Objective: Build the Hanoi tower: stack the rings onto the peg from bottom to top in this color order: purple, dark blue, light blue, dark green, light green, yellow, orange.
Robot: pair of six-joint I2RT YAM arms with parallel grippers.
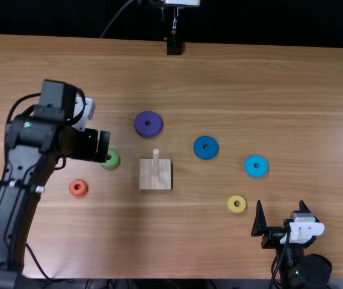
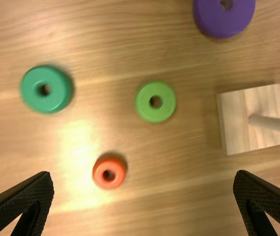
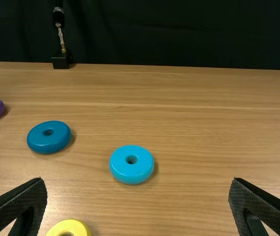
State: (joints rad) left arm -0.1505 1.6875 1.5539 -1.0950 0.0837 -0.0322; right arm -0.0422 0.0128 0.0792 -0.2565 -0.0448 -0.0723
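I see the peg [image 1: 156, 161] standing up on its wooden block [image 1: 147, 182] on the counter [image 1: 219, 84], with the purple ring [image 1: 141, 126] just past it, the dark blue ring [image 1: 200, 151], light blue ring [image 1: 250, 170] and yellow ring [image 1: 232, 207] to the right, and the light green ring [image 1: 115, 160], dark green ring [image 2: 52, 100] and orange ring [image 1: 74, 192] to the left. The left gripper [image 1: 104, 146] is wide open by the light green ring, and the right gripper [image 1: 280, 208] is wide open near the yellow ring.

From my remote station I'm checking all three camera views for writing, and I'm finding nothing I can read: no text, label, brand, number or sign is coming through legibly in any of them.
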